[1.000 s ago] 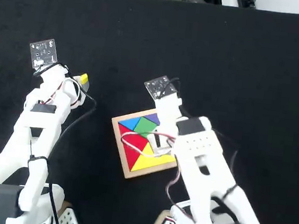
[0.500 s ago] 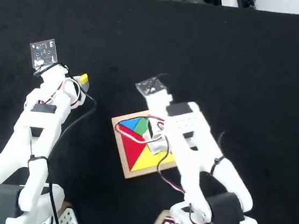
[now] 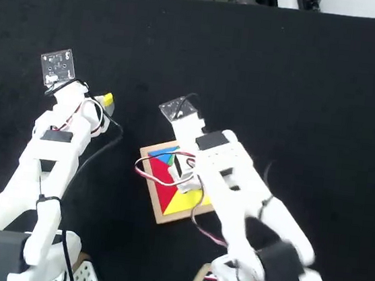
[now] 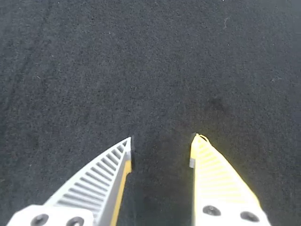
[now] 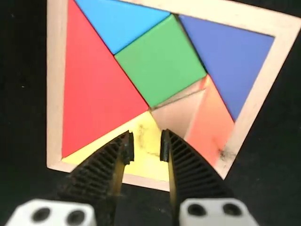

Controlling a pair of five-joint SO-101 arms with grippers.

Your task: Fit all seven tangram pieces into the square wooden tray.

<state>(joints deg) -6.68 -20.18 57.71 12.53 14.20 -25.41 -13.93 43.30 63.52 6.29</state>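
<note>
The right claw (image 5: 146, 143) hangs just above the tray (image 5: 141, 178), its two dark fingers a narrow slit apart with nothing between them, tips over the yellow triangle (image 5: 146, 157). Whether they touch it I cannot tell.

Around that spot lie the red triangle (image 5: 94, 89), the green square (image 5: 160, 66), the light blue triangle (image 5: 120, 21), the dark blue piece (image 5: 230, 61), an orange piece (image 5: 211, 127) and a pale pink piece (image 5: 176, 113). That makes seven, all inside the frame.

In the high view the tray (image 3: 159, 213) sits just toward 6 o'clock of the table's centre. The left claw (image 4: 162, 141) is at about 10 o'clock from it, well apart, half open and empty over the black cloth (image 4: 141, 56).

The pieces look thin, stiff, light and smooth-faced. Packed edge to edge, they offer no side to pinch, so I judge that pressing or nudging with near-closed tips suits them better than gripping. The tray itself seems light and may slide if shoved sideways.

Hard to make out:
- Whether the pale pink piece lies flush or is slightly tipped.
- What the dark smudge at the orange piece's corner is.
- The tray's 3 o'clock half in the high view, which is covered by the right arm.
</note>
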